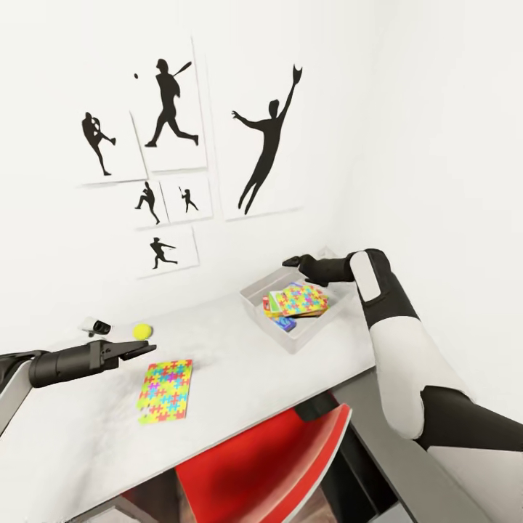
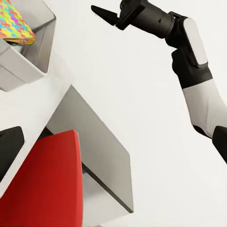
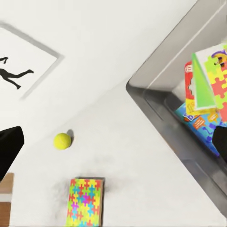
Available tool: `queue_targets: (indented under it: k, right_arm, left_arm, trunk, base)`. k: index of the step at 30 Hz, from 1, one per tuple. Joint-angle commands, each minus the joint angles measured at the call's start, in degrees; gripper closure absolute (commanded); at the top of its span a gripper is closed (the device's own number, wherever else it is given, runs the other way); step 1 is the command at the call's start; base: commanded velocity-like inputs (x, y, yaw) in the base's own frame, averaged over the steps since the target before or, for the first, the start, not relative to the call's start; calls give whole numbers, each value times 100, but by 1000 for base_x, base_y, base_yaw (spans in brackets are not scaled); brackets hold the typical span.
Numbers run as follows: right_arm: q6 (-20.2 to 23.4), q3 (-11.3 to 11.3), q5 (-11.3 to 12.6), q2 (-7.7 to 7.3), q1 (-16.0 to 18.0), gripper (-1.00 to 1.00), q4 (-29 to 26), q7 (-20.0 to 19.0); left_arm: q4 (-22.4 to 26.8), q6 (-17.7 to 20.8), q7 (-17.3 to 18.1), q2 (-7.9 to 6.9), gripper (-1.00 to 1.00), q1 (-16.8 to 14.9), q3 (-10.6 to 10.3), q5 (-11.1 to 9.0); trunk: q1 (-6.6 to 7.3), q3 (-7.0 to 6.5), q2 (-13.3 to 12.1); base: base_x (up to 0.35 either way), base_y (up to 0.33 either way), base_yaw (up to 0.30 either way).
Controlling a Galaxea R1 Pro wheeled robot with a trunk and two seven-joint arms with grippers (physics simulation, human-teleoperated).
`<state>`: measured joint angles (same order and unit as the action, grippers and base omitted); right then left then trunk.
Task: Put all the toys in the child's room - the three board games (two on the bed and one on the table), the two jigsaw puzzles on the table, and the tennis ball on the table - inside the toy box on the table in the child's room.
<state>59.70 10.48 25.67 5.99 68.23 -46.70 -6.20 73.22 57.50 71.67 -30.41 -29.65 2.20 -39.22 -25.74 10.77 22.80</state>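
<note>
On the pale grey table [image 1: 240,363] stands the toy box [image 1: 254,298], holding stacked board games [image 1: 285,322] with one jigsaw puzzle [image 1: 301,298] on top. A second jigsaw puzzle [image 1: 165,390] lies flat on the table, and the tennis ball [image 1: 142,331] rests just behind it. My left gripper [image 1: 145,350] hovers open and empty between ball and puzzle. My right gripper [image 1: 289,261] hangs open and empty over the box's far rim. The right wrist view shows the ball [image 3: 62,140], the loose puzzle [image 3: 85,201] and the box [image 3: 165,94].
A red chair [image 1: 276,457] is tucked under the table's front edge. A small white and black object [image 1: 96,325] sits near the wall left of the ball. Silhouette posters [image 1: 174,109] hang on the wall behind; a wall corner closes off the right side.
</note>
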Motion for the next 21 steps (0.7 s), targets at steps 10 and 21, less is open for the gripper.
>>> queue_targets:
  k: [10, 21]
  right_arm:
    - [30, -24, -106, 330, 6, -100, -60, -37]
    - [-12, -703, -91, 400, 6, -100, -17, -2]
  left_arm:
    - [-7, 41, 5, -4, -100, -6, 30, -7]
    - [-137, 39, 5, 0, -100, -6, 34, 10]
  trunk:
    - [-4, -76, 11]
    - [-4, -162, 11]
  base:
    - [-128, 34, 164]
    - [-59, 20, 198]
